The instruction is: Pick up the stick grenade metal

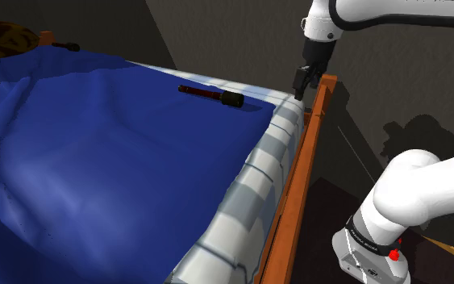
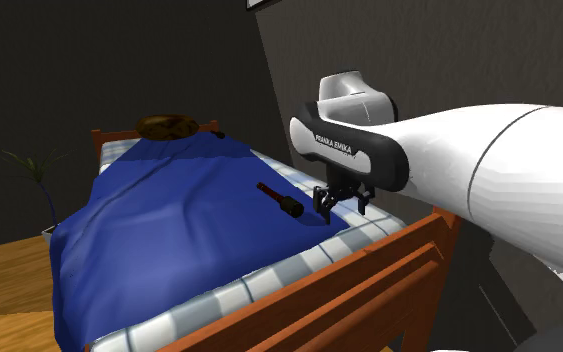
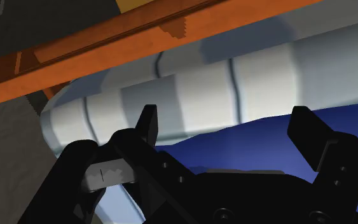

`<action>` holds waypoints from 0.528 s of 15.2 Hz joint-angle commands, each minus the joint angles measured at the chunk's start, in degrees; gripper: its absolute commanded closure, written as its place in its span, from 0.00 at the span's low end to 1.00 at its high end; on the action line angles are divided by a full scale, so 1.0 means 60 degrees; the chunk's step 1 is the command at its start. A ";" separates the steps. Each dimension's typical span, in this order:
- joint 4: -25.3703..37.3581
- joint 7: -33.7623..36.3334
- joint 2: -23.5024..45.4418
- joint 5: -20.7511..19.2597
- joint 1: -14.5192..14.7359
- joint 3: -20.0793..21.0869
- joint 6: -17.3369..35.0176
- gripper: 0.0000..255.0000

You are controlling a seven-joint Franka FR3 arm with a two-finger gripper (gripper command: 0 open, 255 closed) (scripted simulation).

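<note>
1. Black two-finger gripper looms closest in the wrist view, its fingers spread wide with nothing between them.
2. Lying flat on the bed is the stick grenade, a slim dark red handle ending in a stubby black head. It lies near the foot end of the blue rumpled blanket.
3. In the shoulder view its long axis runs nearly across the picture, with the head at the shoulder view's right, towards the gripper.
4. In the second exterior view the stick grenade slants with its head down and to that view's right, well apart from the open gripper.
5. Just beyond the blanket's edge, the gripper hangs over the white-and-grey checked mattress edge, beside the orange-brown wooden bed frame.
6. At the far end of the bed sits a round brown mottled object, too indistinct to name, with a small dark item beside it.
7. The white arm is cut off by the second exterior view's right edge.
8. A thin green plant stands by the bed, partly hidden behind the blanket.
</note>
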 commanded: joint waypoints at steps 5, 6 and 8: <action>0.1022 -0.0129 0.1618 0.0043 0.0084 0.0064 0.0440 0.00; 0.1305 -0.0163 0.2019 0.0052 0.0104 0.0084 0.0518 0.00; 0.1907 -0.0232 0.2817 0.0066 0.0144 0.0129 0.0638 0.00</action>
